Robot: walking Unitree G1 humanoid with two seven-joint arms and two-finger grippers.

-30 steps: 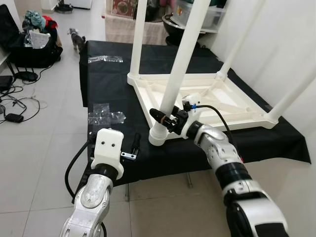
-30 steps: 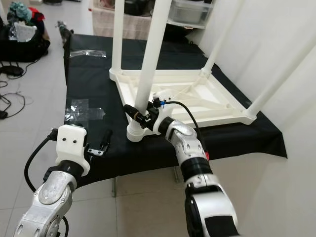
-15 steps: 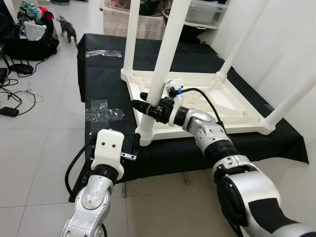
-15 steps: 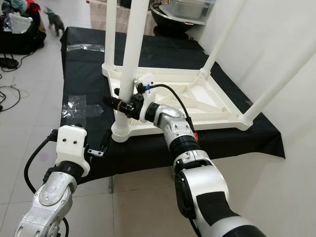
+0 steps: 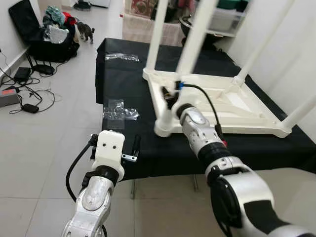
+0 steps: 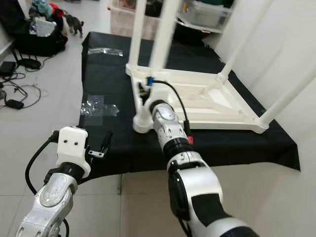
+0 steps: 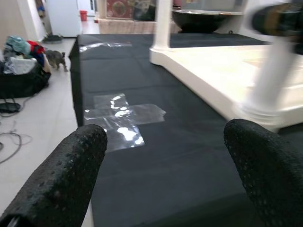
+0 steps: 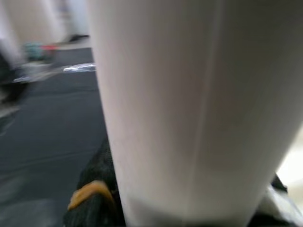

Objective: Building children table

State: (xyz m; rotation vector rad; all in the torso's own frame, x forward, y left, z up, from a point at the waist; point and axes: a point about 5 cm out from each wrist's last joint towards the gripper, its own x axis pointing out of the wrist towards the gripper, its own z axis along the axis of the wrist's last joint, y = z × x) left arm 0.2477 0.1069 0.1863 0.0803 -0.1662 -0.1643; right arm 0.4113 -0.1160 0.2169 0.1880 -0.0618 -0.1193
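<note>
A white plastic children's table [image 5: 232,106] lies upside down on a table draped in black cloth [image 5: 123,89], its round legs pointing up. My right gripper [image 5: 169,95] is shut around the near-left leg [image 5: 190,49], low down just above its socket [image 5: 165,129]. In the right wrist view the leg [image 8: 180,104] passes between the black fingers [image 8: 94,198]. My left gripper [image 5: 136,147] hovers open over the cloth's front edge, left of that leg, holding nothing. Its two fingers [image 7: 61,175] stand wide apart.
Crumpled clear tape [image 5: 120,111] is stuck on the cloth near the front left, and more [image 5: 121,57] lies at the far left. On the floor to the left are cables [image 5: 24,94], a black bag of clothes [image 5: 52,34] and a small animal [image 5: 86,30]. A white wall rises on the right.
The head view has swung. My right wrist has turned around the near-left leg, from reaching across its front to holding it from the near side; the leg looks blurred. The left arm has kept its place.
</note>
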